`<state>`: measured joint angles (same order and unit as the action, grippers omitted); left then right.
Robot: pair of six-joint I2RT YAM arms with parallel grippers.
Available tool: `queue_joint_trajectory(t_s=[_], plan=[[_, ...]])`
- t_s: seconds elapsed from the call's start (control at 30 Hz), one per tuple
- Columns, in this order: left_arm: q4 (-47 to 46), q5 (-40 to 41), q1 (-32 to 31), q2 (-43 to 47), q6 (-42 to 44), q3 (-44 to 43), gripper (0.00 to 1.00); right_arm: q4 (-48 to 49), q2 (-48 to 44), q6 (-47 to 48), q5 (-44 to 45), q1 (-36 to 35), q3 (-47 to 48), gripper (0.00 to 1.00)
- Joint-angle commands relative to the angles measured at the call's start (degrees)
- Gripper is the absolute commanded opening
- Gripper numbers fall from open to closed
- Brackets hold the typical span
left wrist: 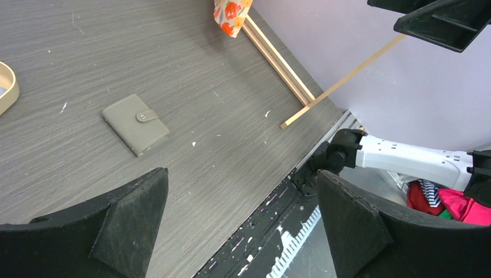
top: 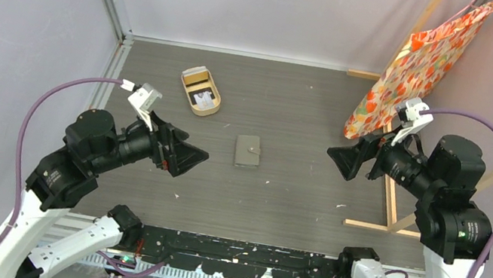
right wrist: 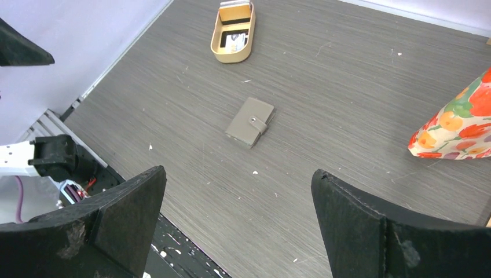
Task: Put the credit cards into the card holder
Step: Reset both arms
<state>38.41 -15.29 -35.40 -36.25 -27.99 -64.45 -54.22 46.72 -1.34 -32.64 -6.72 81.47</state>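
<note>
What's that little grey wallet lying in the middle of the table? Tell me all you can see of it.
The card holder is small, squarish, grey-brown and leather-like. It is folded shut, its snap tab wrapped over one edge and fastened. It lies flat on the table, alone near its middle; nothing else touches it.

Overhead camera: high behind the arm bases point(top: 124, 228), looking down on the whole table point(top: 311, 104). Wrist cameras: raised well above it, left facing right, right facing left. All three take in the wallet point(top: 248, 151) mid-table.
</note>
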Motion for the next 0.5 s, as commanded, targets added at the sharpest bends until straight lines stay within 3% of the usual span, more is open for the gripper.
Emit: queue_joint_trajectory(t_s=[0.0, 0.47], plan=[[-0.13, -1.48, 0.03, -0.02, 0.11, -0.92, 1.0, 4.03, -0.78, -5.17, 1.41, 0.67, -0.77, 1.0], [-2.53, -2.81, -0.02, 1.06, -1.15, 1.26, 1.0, 5.25, -1.99, -5.19, 0.66, 1.65, -2.02, 1.0]])
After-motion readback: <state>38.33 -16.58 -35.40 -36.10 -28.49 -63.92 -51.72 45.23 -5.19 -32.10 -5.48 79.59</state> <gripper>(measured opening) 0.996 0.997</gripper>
